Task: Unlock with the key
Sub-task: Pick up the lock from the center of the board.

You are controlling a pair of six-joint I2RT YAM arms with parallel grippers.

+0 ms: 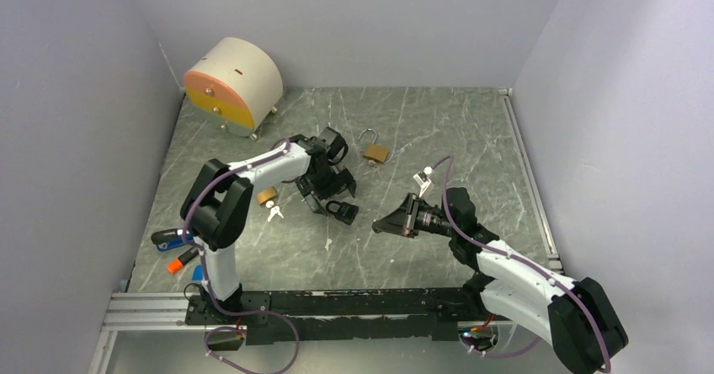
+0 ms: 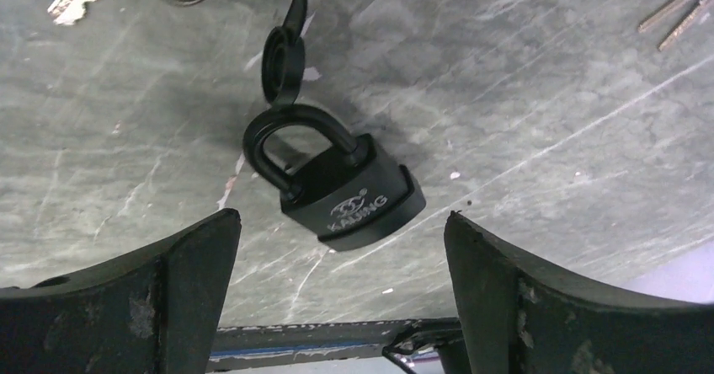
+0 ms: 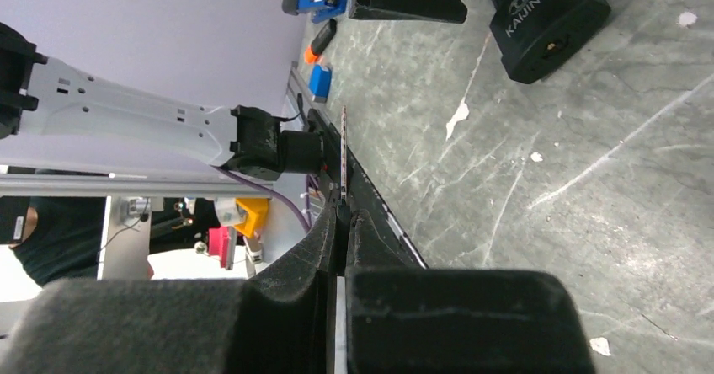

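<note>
A black padlock (image 1: 343, 211) (image 2: 349, 193) (image 3: 547, 24) lies flat on the grey table, shackle closed, a rubber cap (image 2: 283, 54) hanging off it. My left gripper (image 1: 330, 197) (image 2: 341, 222) hovers just over the lock's body, jaws wide open, touching nothing. To the lock's right, my right gripper (image 1: 380, 225) (image 3: 341, 214) is shut on the key (image 3: 343, 138). The thin blade sticks out edge-on past the fingertips, a short way from the lock and pointing towards it.
A brass padlock (image 1: 375, 152) lies behind, another (image 1: 268, 195) with keys (image 1: 274, 213) to the left. A pale chip in the table top shows near the front. A round cream and orange box (image 1: 233, 83) stands at the back left. Blue and orange tools (image 1: 178, 248) sit at the left edge.
</note>
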